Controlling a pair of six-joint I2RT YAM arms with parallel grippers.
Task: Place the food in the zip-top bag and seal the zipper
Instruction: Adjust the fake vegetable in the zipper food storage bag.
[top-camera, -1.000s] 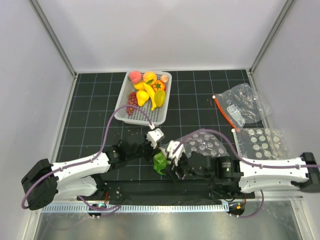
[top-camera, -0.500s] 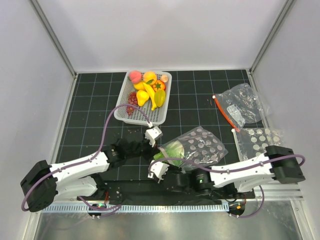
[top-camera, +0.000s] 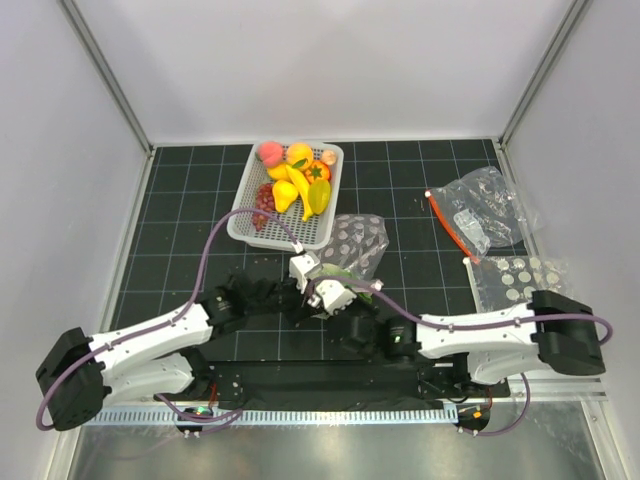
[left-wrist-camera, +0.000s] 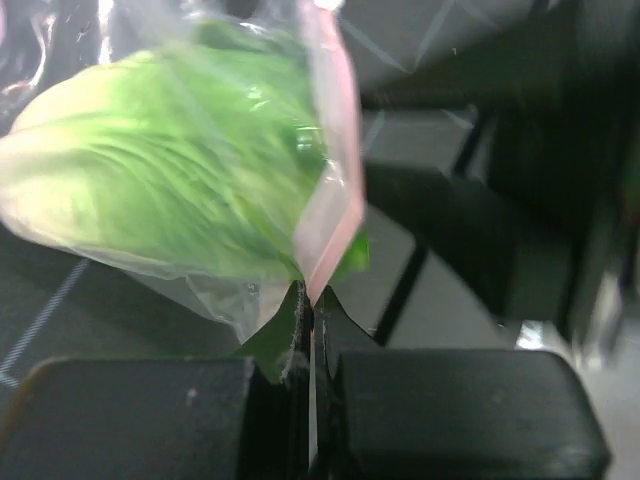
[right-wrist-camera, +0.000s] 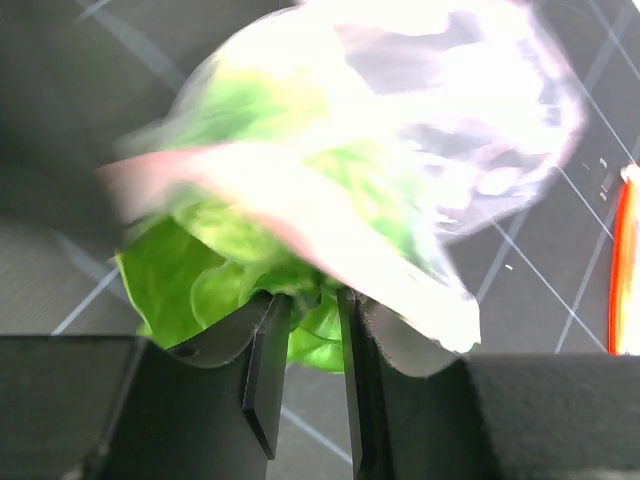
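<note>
The dotted zip-top bag (top-camera: 358, 243) is held up near the table's middle, just below the basket. The green cabbage (top-camera: 336, 272) sits at its mouth, partly inside. My left gripper (top-camera: 307, 271) is shut on the bag's pinkish zipper edge (left-wrist-camera: 335, 170); the cabbage (left-wrist-camera: 150, 190) shows through the plastic above the left gripper (left-wrist-camera: 312, 300). My right gripper (top-camera: 331, 294) is part open around a lower leaf of the cabbage (right-wrist-camera: 190, 290); in the right wrist view the right gripper (right-wrist-camera: 305, 305) sits under the blurred bag (right-wrist-camera: 450, 130). The other food (top-camera: 295, 185) lies in the basket.
The white basket (top-camera: 243, 226) stands at the back centre. An undotted clear bag with an orange-red strip (top-camera: 478, 212) lies at the right, and its strip shows in the right wrist view (right-wrist-camera: 625, 260). Another dotted bag (top-camera: 520, 282) lies flat at the right edge.
The bag with the cabbage has moved away from the near edge, up and left toward the basket. My right gripper has swung toward the basket, under the bag. The left gripper has stayed on the bag's edge.
</note>
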